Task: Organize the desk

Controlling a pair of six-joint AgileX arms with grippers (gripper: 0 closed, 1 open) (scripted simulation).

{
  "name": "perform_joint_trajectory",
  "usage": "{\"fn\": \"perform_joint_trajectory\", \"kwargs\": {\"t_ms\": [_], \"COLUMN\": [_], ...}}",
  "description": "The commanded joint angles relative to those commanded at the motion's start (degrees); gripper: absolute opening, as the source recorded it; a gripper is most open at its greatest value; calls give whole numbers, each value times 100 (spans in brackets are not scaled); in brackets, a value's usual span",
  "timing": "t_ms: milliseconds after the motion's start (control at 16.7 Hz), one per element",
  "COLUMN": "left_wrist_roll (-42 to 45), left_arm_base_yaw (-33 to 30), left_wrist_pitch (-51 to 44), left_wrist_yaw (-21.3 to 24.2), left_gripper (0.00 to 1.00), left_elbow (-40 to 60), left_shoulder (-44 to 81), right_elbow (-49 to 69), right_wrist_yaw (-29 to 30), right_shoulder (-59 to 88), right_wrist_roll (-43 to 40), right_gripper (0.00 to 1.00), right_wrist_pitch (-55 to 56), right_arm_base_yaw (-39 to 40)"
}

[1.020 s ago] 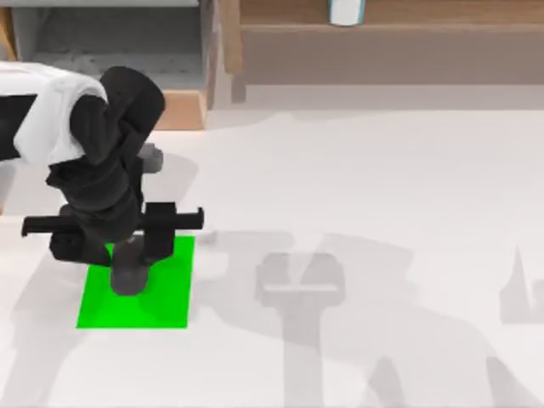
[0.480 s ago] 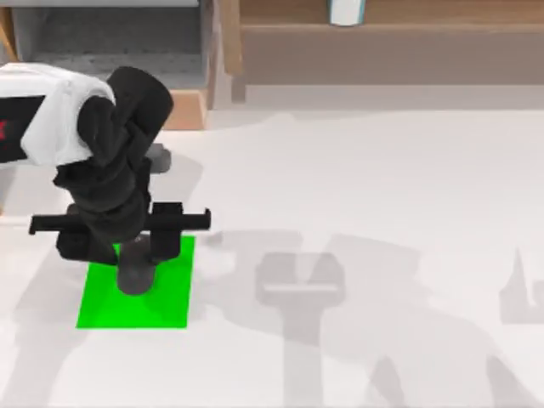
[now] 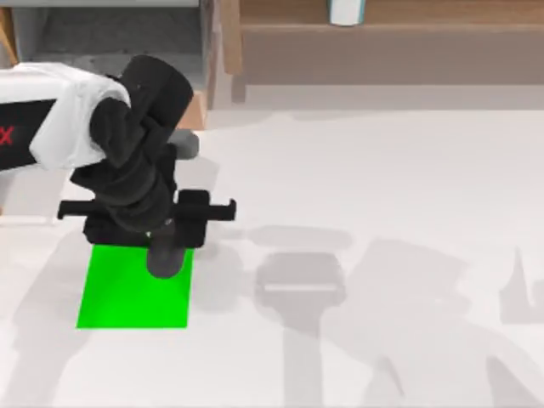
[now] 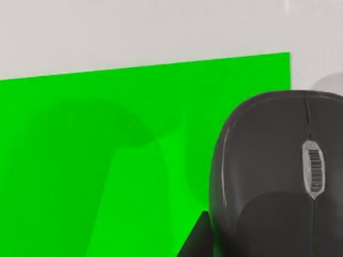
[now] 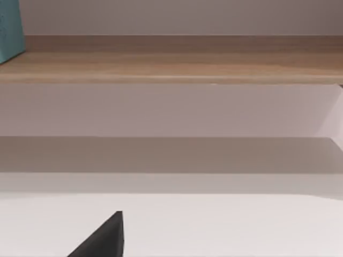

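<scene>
My left gripper (image 3: 167, 241) hangs over the far right corner of the bright green mat (image 3: 119, 293) on the left side of the white desk (image 3: 382, 187). It is shut on a dark grey mouse (image 3: 164, 258), which pokes out below the wrist. In the left wrist view the mouse (image 4: 278, 182), with its scroll wheel showing, sits close over the mat (image 4: 107, 160) near the mat's corner. A dark edge of my right gripper (image 5: 102, 240) shows in the right wrist view, low over the desk (image 5: 225, 225) and facing a shelf.
A wooden shelf (image 3: 382, 42) runs along the back with a white and teal cup (image 3: 347, 10) on it. A wooden block (image 3: 183, 109) stands behind the left arm. The right wrist view shows the shelf board (image 5: 171, 64) and a teal object (image 5: 10, 32).
My left arm has moved toward the back and to the right, carrying the mouse from the mat's middle to its far right corner.
</scene>
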Motion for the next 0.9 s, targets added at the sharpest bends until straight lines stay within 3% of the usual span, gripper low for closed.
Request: {"fn": "perform_joint_trajectory", "kwargs": {"t_ms": [480,900], "left_wrist_roll": [193,-7], "left_arm_base_yaw": [-214,50], "left_wrist_pitch": [55,-146], "left_wrist_yaw": [256,89], "left_gripper": [0,0], "left_elbow": [-151,-151], "left_shoulder": [-124,32], "right_elbow": [0,0], "right_wrist_yaw": [0,0], "right_shoulder": [0,0], "right_wrist_roll": [0,0], "right_gripper": [100,100], "right_wrist_pitch": [0,0], "right_arm_base_yaw": [0,0]}}
